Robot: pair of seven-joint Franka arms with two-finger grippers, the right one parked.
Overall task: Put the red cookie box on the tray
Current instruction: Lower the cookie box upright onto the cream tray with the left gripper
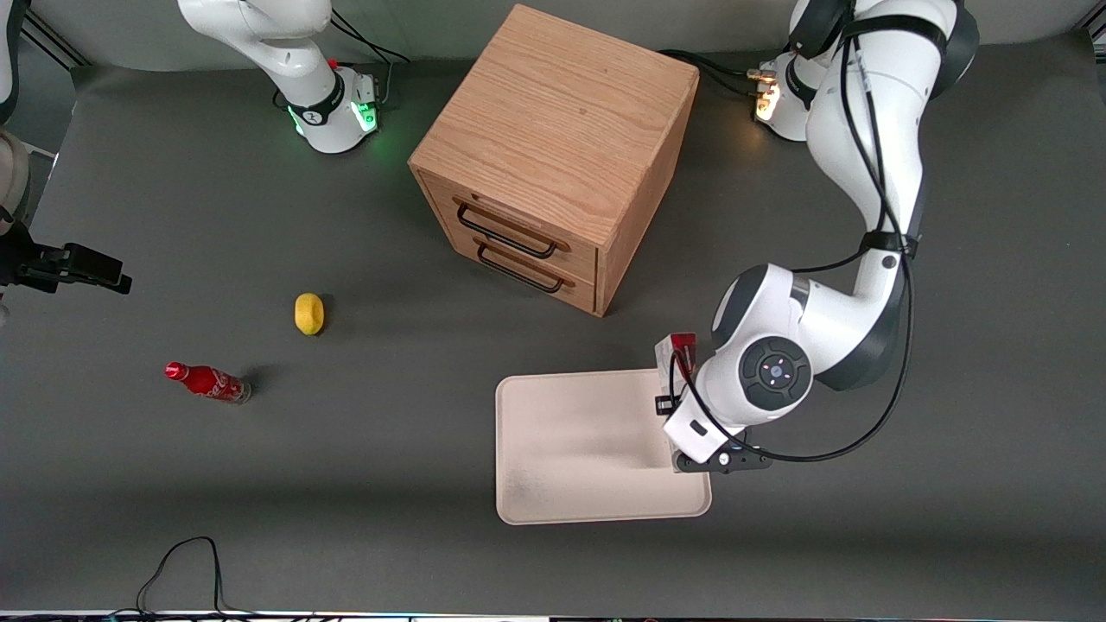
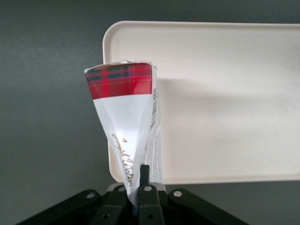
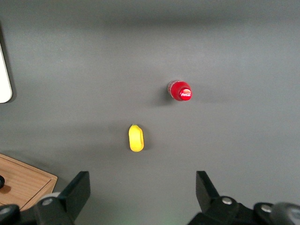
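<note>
The red cookie box (image 2: pixel 123 108) is a thin carton with a red tartan end and white printed faces. My left gripper (image 2: pixel 136 187) is shut on its white end, pinching it between the black fingers (image 2: pixel 145 176). In the front view the box (image 1: pixel 676 352) pokes out beside the wrist, and the gripper (image 1: pixel 672 390) hangs over the rim of the cream-white tray (image 1: pixel 570 449) at its working-arm end. The box is held above the tray's (image 2: pixel 225 93) edge and partly over the grey table. Whether the box touches the tray I cannot tell.
A wooden drawer cabinet (image 1: pixel 553 155) stands farther from the front camera than the tray. A yellow lemon (image 1: pixel 308 313) and a small red cola bottle (image 1: pixel 206 381) lie toward the parked arm's end. A black cable (image 1: pixel 181 561) loops near the table's front edge.
</note>
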